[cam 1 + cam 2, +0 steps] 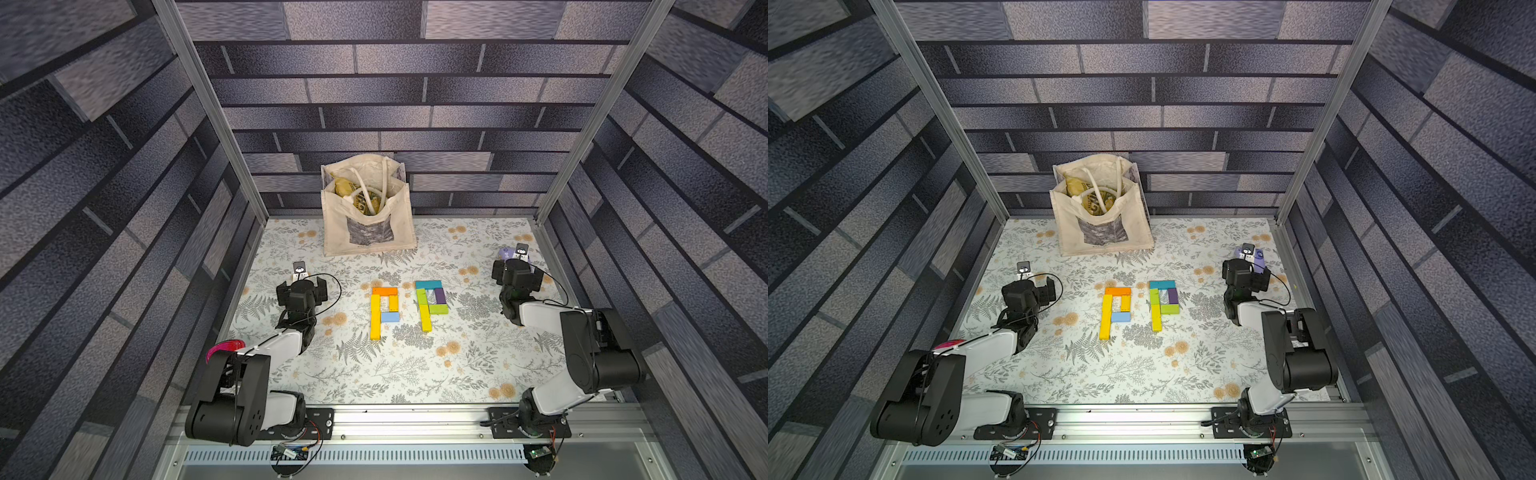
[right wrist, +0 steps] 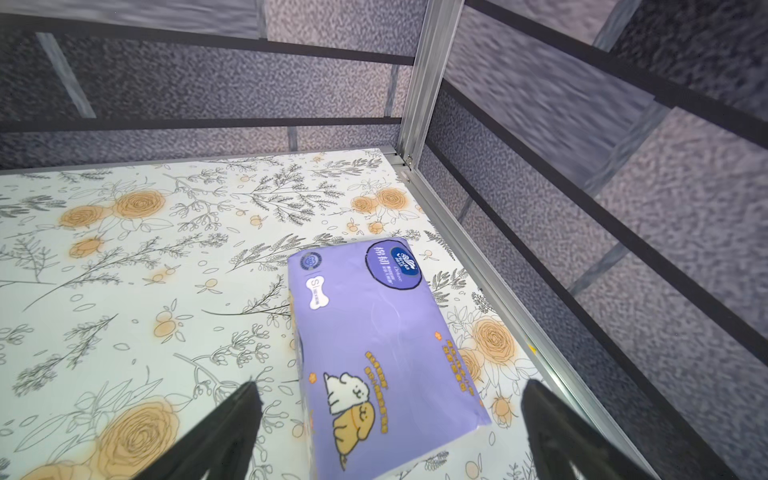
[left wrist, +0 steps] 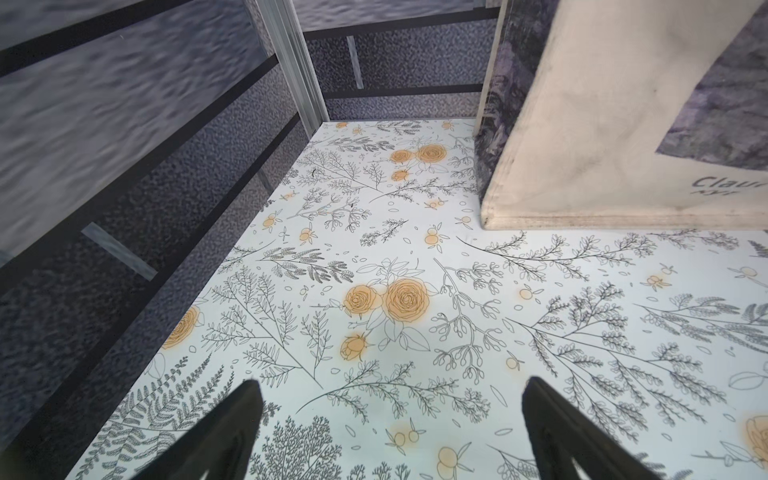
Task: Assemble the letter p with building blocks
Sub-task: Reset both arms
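Blocks (image 1: 1106, 316) lie flat mid-counter (image 1: 374, 374) as two P shapes side by side w/ a gap btwn them, seen in both top views.

P on robot's L side:
- long yellow block (image 1: 376, 318) = stem
- orange block (image 1: 384, 291) across the far end
- short yellow block (image 1: 393, 303) down the loop's outer side
- light blue block (image 1: 390, 317) closes the loop at the near end

P on robot's R side:
- teal block (image 1: 429, 284) across the far end
- lime block (image 1: 421, 296) + second yellow block (image 1: 425, 320) in line = stem
- purple block (image 1: 440, 295) down the loop's outer side
- green block (image 1: 438, 309) closes the loop

Pieces are butted close. A patch of counter shows inside each loop.

L fingers (image 3: 232, 428): spread wide, nothing btwn them, over bare floral counter, well apart from the blocks. Cloth tote bag (image 3: 582, 124) stands just ahead in the wrist view. In the top views it's upright at back centre, yellowish packets inside.

R fingers (image 2: 232, 424): also spread wide, grasping nothing, well apart from the blocks. Purple tissue pack (image 2: 386, 332) lies flat on the counter by the metal frame rail (image 2: 478, 270), near the back R corner. In the wrist view the pack shows btwn the two fingers w/ counter visible either side of it. It touches neither one.
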